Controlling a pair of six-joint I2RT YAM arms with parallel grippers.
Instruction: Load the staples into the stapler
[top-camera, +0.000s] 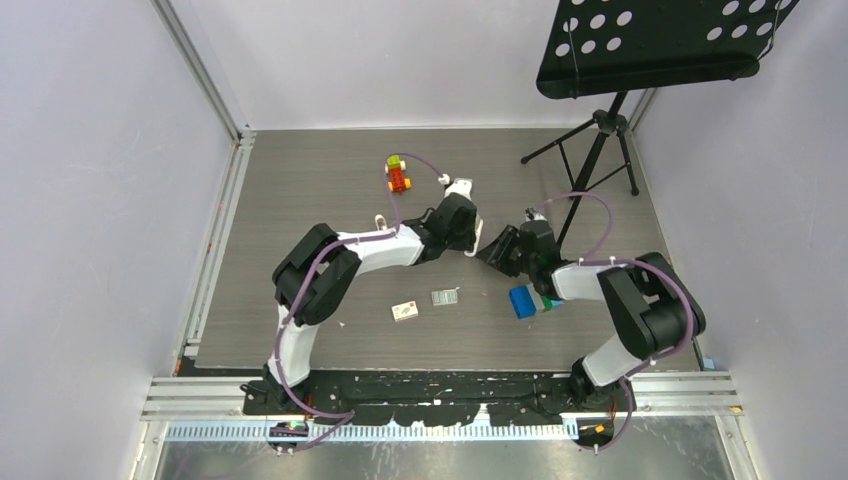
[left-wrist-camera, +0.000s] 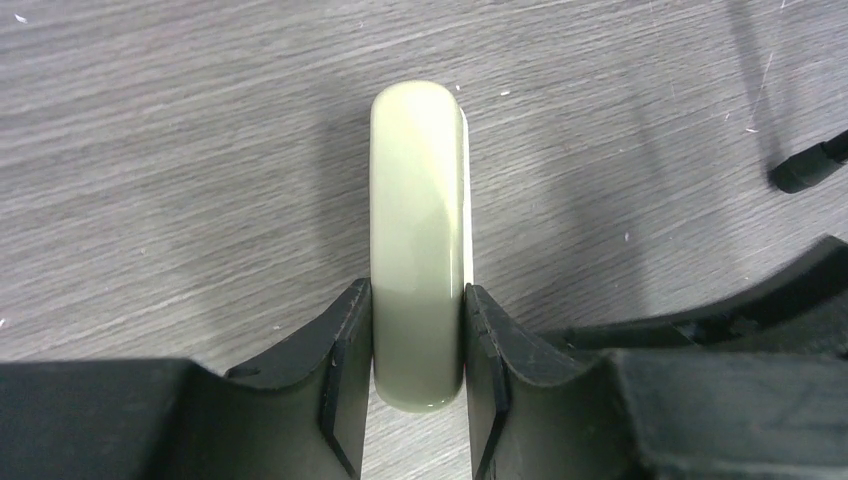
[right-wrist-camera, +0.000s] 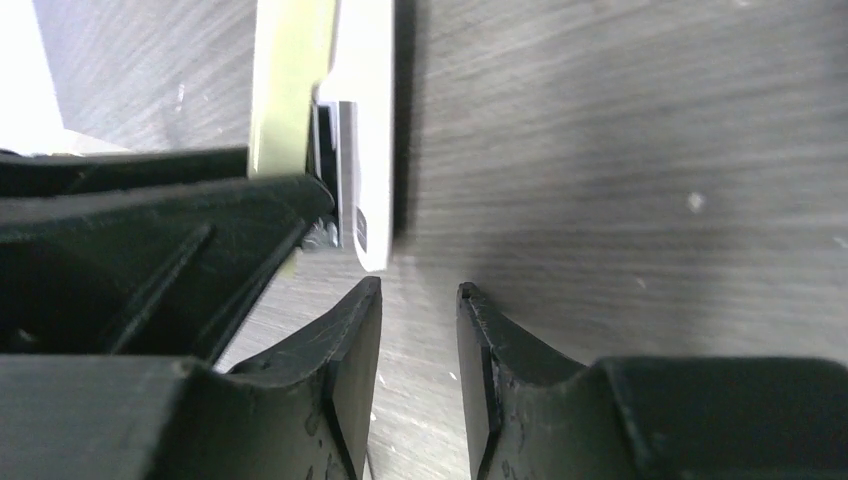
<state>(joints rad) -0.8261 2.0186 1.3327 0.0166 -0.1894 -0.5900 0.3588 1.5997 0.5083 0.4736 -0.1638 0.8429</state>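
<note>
The stapler (left-wrist-camera: 418, 240) lies near the middle of the bench (top-camera: 300, 200), its grey-beige top up, pinched across its near end by the left end effector (left-wrist-camera: 418, 300), whose fingers press on both long sides. The right end effector (right-wrist-camera: 420, 295) sits just beside the stapler's white end, jaws a little apart with nothing between them. The staples (top-camera: 445, 297) lie loose nearer the arm bases, the white carton (top-camera: 405, 311) just to their left. A blue box (top-camera: 522, 301) rests under the right arm, and a colourful toy (top-camera: 398, 173) stands farther back.
</note>
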